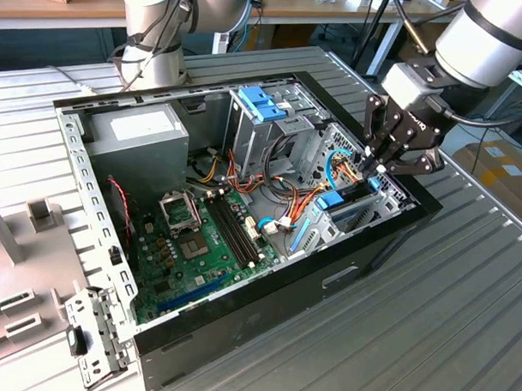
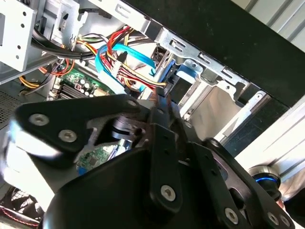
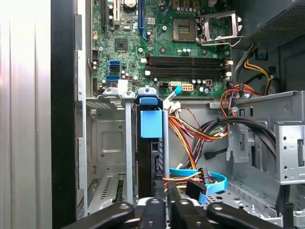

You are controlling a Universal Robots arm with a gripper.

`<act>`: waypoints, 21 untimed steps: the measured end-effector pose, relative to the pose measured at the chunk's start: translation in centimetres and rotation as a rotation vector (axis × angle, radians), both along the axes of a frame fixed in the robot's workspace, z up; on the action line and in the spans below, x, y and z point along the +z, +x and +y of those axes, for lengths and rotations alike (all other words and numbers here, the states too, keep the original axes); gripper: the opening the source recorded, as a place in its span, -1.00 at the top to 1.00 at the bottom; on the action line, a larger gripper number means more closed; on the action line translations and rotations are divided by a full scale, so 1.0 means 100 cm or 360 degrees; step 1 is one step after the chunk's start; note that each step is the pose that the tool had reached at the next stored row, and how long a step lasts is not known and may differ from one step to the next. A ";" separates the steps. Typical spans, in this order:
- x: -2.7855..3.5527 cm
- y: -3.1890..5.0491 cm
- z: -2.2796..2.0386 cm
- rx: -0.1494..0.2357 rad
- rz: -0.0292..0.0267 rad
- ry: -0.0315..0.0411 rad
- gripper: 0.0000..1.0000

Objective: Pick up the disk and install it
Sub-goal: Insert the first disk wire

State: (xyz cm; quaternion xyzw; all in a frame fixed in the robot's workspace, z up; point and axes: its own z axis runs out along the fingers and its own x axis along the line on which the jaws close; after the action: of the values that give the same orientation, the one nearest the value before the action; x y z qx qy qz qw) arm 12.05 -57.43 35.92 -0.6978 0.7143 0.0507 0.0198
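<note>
We see an open computer case [image 1: 240,315] lying on its side on a ribbed metal table [image 1: 445,339], its black frame forming a rim along two sides. Inside it, a green circuit board [image 1: 199,245] covers the floor toward the exterior view's left, a grey power box [image 1: 143,136] sits in the far corner, and a metal drive cage [image 1: 272,119] with a blue latch stands at the back. Loose red, yellow and orange wires [image 1: 287,196] run between them.

The disk [image 3: 151,157] stands on edge in a narrow metal bay [image 3: 109,143] at the case's corner nearest the exterior view's right — its blue tab [image 3: 151,123] shows in the first wrist view, with the dark body of the disk below it, wedged between upright metal rails. An empty-looking slot lies just beside it, against the black frame.

The gripper [image 1: 378,161] hangs over that same corner, just above the case rim. In the exterior view its fingertips meet at a point, so we take it as pinched closed — whether anything is caught between them, we cannot tell. In the second wrist view the black fingers [image 2: 162,143] sit together above a blue flat cable [image 2: 128,62].

The table is open on the side toward the exterior view's right.
</note>
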 end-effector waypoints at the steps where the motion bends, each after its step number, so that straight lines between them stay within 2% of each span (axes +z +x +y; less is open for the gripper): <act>1: -0.0011 0.0000 0.0000 0.0000 0.00011 0.0001 0.79; 7: -0.0087 0.0001 0.0000 0.0000 0.00060 0.0007 0.79; 14: -0.0162 0.0001 0.0000 0.0000 0.00080 0.0005 0.79; 18: -0.0165 0.0001 -0.0002 0.0000 0.00079 0.0007 0.79; 21: -0.0131 0.0004 -0.0002 0.0000 0.00079 0.0008 0.79</act>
State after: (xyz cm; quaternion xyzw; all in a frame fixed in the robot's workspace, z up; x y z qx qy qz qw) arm 12.09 -57.45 34.61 -0.6976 0.7141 0.0543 0.0198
